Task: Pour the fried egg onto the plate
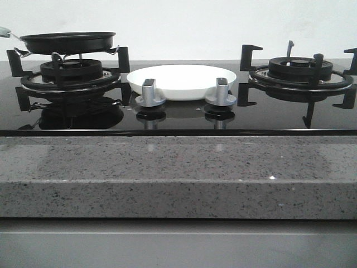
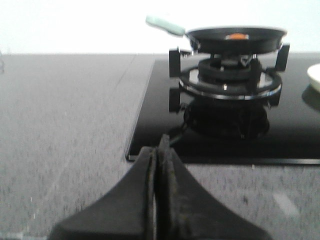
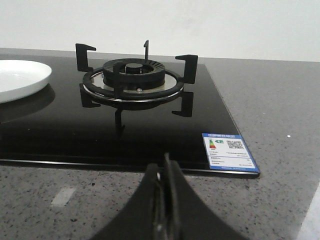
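Left gripper: jaws pressed together, off the hob's left edge | frying pan: on your left burner, fried egg inside | plate: mid-hob, behind knobs | right gripper: closed, near front edge.

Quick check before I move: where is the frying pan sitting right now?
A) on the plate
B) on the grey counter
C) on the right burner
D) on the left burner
D: the frying pan rests on the left burner, while the right burner is bare and the plate lies between them.
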